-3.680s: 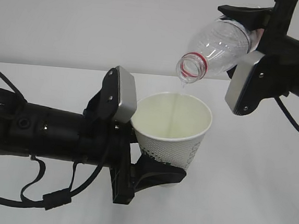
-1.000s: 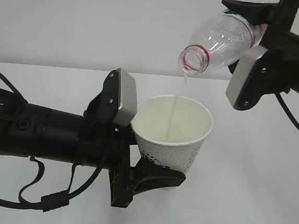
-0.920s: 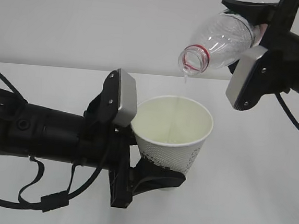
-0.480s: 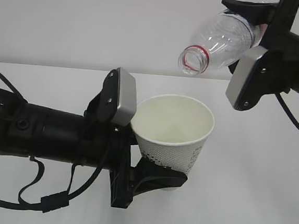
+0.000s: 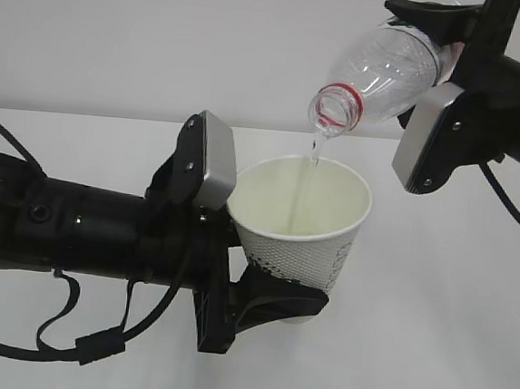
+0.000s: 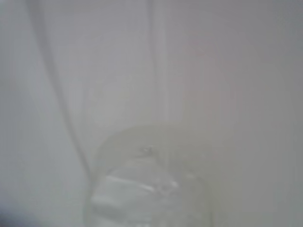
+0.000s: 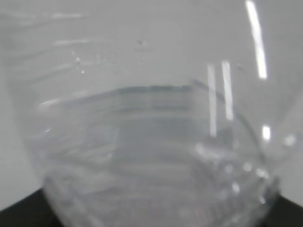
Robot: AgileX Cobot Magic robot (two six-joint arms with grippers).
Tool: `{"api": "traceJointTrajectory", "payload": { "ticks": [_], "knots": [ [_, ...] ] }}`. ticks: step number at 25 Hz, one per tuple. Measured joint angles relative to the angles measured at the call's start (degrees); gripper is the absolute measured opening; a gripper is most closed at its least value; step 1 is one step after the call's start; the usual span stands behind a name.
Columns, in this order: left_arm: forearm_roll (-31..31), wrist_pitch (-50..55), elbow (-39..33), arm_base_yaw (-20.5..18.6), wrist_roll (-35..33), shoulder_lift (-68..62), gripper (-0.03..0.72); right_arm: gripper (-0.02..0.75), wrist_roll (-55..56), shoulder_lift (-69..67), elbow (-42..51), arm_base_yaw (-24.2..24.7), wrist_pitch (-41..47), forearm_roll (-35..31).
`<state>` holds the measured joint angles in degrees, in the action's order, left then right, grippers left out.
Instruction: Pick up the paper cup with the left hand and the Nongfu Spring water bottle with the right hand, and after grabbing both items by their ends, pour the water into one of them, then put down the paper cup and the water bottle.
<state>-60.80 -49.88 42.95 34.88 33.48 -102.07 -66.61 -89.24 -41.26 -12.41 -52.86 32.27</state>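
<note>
above cup: blocked, Nongfu Spring water bottle (image 5: 384, 73) mouth hangs just over the paper cup (image 5: 303, 226) rim, thin stream of water (image 5: 313, 154) between
cup left: blocked by left hand (image 5: 269, 300) and its arm, clamped low on cup
upper right: right hand (image 5: 455, 48) and grey block fill it
table (image 5: 430, 337) right of cup: open
front edge: open, only a loose cable (image 5: 74, 338) at left

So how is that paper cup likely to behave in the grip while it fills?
The paper cup is thin-walled and open-topped, so it probably dents if squeezed harder. The left hand clamps it low near the base, and water pooling inside likely makes it heavier and apt to tip or slosh. Its tapered side might slip downward.
</note>
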Motion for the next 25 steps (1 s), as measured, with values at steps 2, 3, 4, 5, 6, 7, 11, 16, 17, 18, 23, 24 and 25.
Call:
{"api": "traceJointTrajectory", "payload": {
  "ticks": [2, 3, 4, 5, 6, 7, 11, 16, 17, 18, 23, 24, 25],
  "knots": [
    [0.0, 0.0, 0.0, 0.0, 0.0, 0.0, 0.51, 0.477, 0.0, 0.0, 0.0, 0.0, 0.0, 0.0],
    [0.0, 0.0, 0.0, 0.0, 0.0, 0.0, 0.51, 0.477, 0.0, 0.0, 0.0, 0.0, 0.0, 0.0],
    [0.0, 0.0, 0.0, 0.0, 0.0, 0.0, 0.51, 0.477, 0.0, 0.0, 0.0, 0.0, 0.0, 0.0],
    [0.0, 0.0, 0.0, 0.0, 0.0, 0.0, 0.51, 0.477, 0.0, 0.0, 0.0, 0.0, 0.0, 0.0],
    [0.0, 0.0, 0.0, 0.0, 0.0, 0.0, 0.51, 0.477, 0.0, 0.0, 0.0, 0.0, 0.0, 0.0],
    [0.0, 0.0, 0.0, 0.0, 0.0, 0.0, 0.51, 0.477, 0.0, 0.0, 0.0, 0.0, 0.0, 0.0],
    [0.0, 0.0, 0.0, 0.0, 0.0, 0.0, 0.51, 0.477, 0.0, 0.0, 0.0, 0.0, 0.0, 0.0],
    [0.0, 0.0, 0.0, 0.0, 0.0, 0.0, 0.51, 0.477, 0.0, 0.0, 0.0, 0.0, 0.0, 0.0],
    [0.0, 0.0, 0.0, 0.0, 0.0, 0.0, 0.51, 0.477, 0.0, 0.0, 0.0, 0.0, 0.0, 0.0],
    [0.0, 0.0, 0.0, 0.0, 0.0, 0.0, 0.51, 0.477, 0.0, 0.0, 0.0, 0.0, 0.0, 0.0],
    [0.0, 0.0, 0.0, 0.0, 0.0, 0.0, 0.51, 0.477, 0.0, 0.0, 0.0, 0.0, 0.0, 0.1],
    [0.0, 0.0, 0.0, 0.0, 0.0, 0.0, 0.51, 0.477, 0.0, 0.0, 0.0, 0.0, 0.0, 0.1],
    [0.0, 0.0, 0.0, 0.0, 0.0, 0.0, 0.51, 0.477, 0.0, 0.0, 0.0, 0.0, 0.0, 0.1]
  ]
}}
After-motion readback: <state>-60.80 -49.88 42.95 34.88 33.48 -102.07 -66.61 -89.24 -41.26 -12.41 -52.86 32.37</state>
